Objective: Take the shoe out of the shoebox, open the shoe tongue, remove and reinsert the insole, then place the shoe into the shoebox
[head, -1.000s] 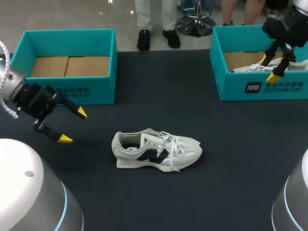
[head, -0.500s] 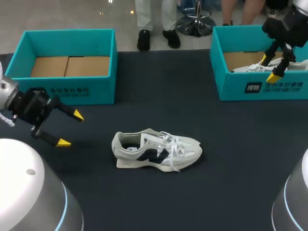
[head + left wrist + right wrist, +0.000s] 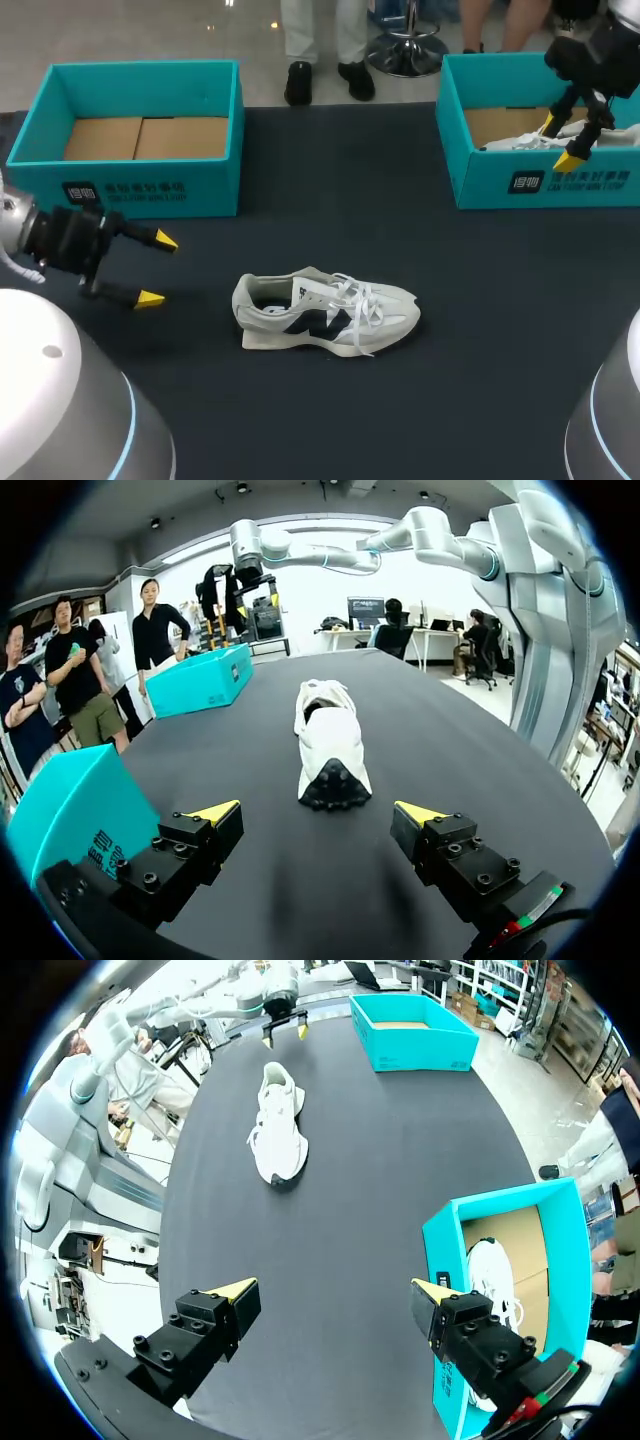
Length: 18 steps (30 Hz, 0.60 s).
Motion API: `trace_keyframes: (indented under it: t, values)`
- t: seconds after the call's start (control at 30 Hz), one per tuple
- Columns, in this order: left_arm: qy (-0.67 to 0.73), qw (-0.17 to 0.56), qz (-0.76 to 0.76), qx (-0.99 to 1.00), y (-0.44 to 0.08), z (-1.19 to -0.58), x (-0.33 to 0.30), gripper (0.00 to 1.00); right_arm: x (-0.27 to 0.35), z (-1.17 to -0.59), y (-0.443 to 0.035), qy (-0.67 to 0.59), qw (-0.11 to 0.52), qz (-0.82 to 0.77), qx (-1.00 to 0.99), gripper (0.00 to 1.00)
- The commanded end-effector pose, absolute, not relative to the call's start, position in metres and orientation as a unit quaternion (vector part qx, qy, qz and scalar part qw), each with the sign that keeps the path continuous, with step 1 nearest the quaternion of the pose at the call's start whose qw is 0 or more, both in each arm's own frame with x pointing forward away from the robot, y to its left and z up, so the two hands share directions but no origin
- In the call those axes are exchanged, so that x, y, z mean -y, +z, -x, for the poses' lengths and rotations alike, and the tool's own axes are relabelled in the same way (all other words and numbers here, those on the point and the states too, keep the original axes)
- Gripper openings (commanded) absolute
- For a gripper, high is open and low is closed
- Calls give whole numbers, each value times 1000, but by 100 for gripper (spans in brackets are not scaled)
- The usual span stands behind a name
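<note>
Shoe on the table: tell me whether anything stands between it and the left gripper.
Nothing visible does. The left gripper, open, is off the heel end of the shoe, with only bare table between them. The left wrist view shows the heel straight ahead of the gripper.

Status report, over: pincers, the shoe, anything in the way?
Left pincer open, facing heel of white-and-navy sneaker on dark table. Right pincer open over right teal cardboard shoebox. Nothing between left pincer and sneaker.

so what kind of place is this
Probably a robotics test bench: a dark table holds an empty shoebox, a second shoebox with a shoe inside, and a white sneaker, flanked by the left gripper and right gripper.
</note>
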<state>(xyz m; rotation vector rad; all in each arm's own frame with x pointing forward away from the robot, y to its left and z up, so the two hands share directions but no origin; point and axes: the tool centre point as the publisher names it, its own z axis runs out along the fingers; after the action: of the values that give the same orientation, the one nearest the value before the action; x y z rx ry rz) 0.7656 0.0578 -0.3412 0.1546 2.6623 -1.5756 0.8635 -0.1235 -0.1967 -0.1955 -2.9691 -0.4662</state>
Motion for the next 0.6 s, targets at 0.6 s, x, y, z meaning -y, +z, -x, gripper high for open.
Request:
trace_keyframes:
  t: [0.6]
  values:
    - [-506, 10, 3, -862, -357, -751, -59, 100, 124, -864, -197, -153, 65, 64, 984, 100]
